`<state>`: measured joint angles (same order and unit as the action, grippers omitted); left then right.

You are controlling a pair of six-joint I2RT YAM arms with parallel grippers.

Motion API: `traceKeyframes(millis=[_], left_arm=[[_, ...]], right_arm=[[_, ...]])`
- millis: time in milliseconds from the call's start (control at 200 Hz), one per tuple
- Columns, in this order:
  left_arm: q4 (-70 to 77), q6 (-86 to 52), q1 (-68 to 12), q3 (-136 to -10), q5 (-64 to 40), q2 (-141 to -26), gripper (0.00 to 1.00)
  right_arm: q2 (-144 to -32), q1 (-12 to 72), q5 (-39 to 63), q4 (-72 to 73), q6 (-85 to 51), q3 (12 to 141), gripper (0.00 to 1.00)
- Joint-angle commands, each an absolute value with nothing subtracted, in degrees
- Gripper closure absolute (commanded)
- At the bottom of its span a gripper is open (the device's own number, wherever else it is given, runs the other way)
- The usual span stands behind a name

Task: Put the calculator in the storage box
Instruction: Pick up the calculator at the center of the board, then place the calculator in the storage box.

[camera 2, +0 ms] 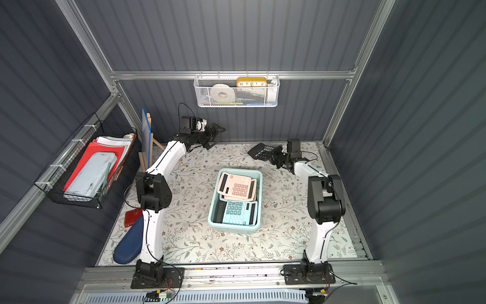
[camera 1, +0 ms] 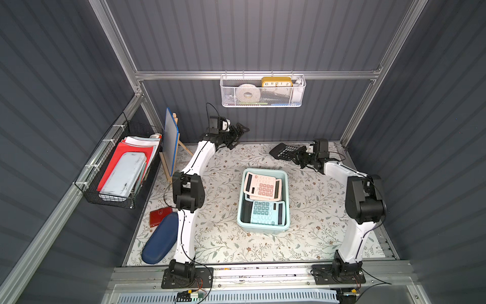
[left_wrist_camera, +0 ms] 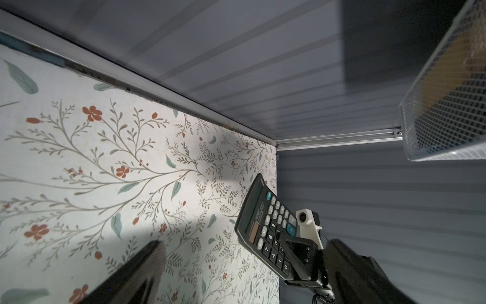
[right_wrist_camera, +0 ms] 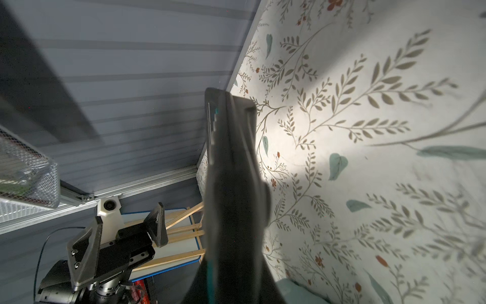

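Several calculators [camera 1: 263,187] inside pale mint storage box [camera 1: 263,230]

The storage box [camera 1: 263,229] is pale mint-blue, holding a pink calculator [camera 1: 261,185] and a teal calculator [camera 1: 264,212], both with dark screens. The black calculator [left_wrist_camera: 265,226] has grey keys and 2 teal ones. The counter [camera 1: 223,231] is off-white, printed with grey-green sprigs, teal leaves and small red flowers

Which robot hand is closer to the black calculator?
The right. The right gripper is shut on the black calculator, holding one end of it near the back wall. The left gripper is open, apart from it, farther along that wall.
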<state>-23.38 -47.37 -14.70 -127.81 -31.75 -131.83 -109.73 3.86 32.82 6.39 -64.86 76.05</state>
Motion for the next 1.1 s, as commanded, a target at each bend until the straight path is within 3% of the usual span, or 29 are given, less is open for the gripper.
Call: traceKeyframes(millis=[0, 375, 600, 936, 1096], left_arm=[[-28.9, -44.1, -15.2, -125.3, -30.6, -126.7, 0.0], [-41.6, -38.8, -16.4, -121.4, -28.4, -114.9, 0.01], [-42.9, -37.7, -16.5, -110.7, -27.8, -105.4, 0.01], [-45.4, -36.8, -16.6, -100.6, -28.2, -97.3, 0.01], [-50.1, -34.1, -16.7, -99.0, -24.4, -95.6, 0.01]], right_arm=[[-104.5, 3.9, 31.1, 9.1, -64.4, 73.3, 1.0], [-87.5, 4.3, 42.1, -3.9, -57.5, 66.4, 1.0], [-80.0, 6.9, 49.2, -17.3, -49.6, 64.5, 1.0], [-75.2, 18.2, 51.7, -32.7, -41.9, 62.9, 1.0], [-73.9, 24.0, 49.0, -32.3, -43.6, 60.0, 1.0]])
